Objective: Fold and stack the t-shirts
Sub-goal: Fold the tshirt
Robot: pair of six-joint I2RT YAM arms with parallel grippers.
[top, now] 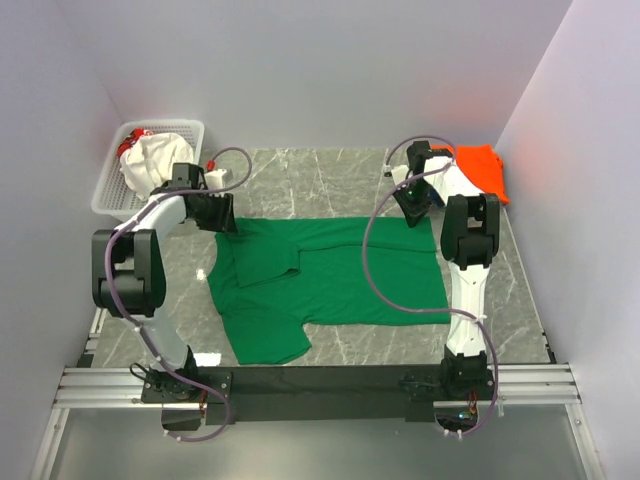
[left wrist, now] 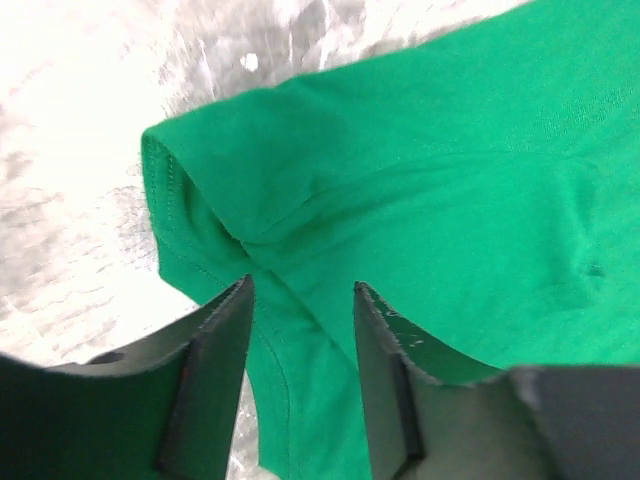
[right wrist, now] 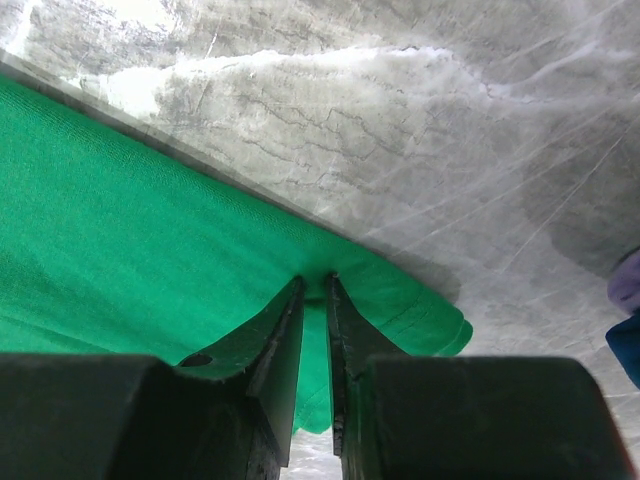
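1. Left gripper (left wrist: 302, 290): jaws parted over the far-left fold of the green t-shirt (top: 340, 285);
2. right gripper (right wrist: 315, 282): narrow, pinching its far-right edge;
3. shirt lies flat mid-table (top: 330, 180); long axis left-right, collar toward the left edge.

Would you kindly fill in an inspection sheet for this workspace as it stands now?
Surface: grey marble-look table, no spills seen.
Job's things: green t-shirt spread mid-table, part folded; orange t-shirt folded at the far right corner; white cloth bundled in the basket.
Clutter: white lattice basket at the far left corner.
Tools: left tool open over the green t-shirt's far left corner; right tool pinching its far right edge.
Cables: purple cables loop along both arms; the right one crosses above the green t-shirt.
Surroundings: plain pale walls; metal rail at the near edge.
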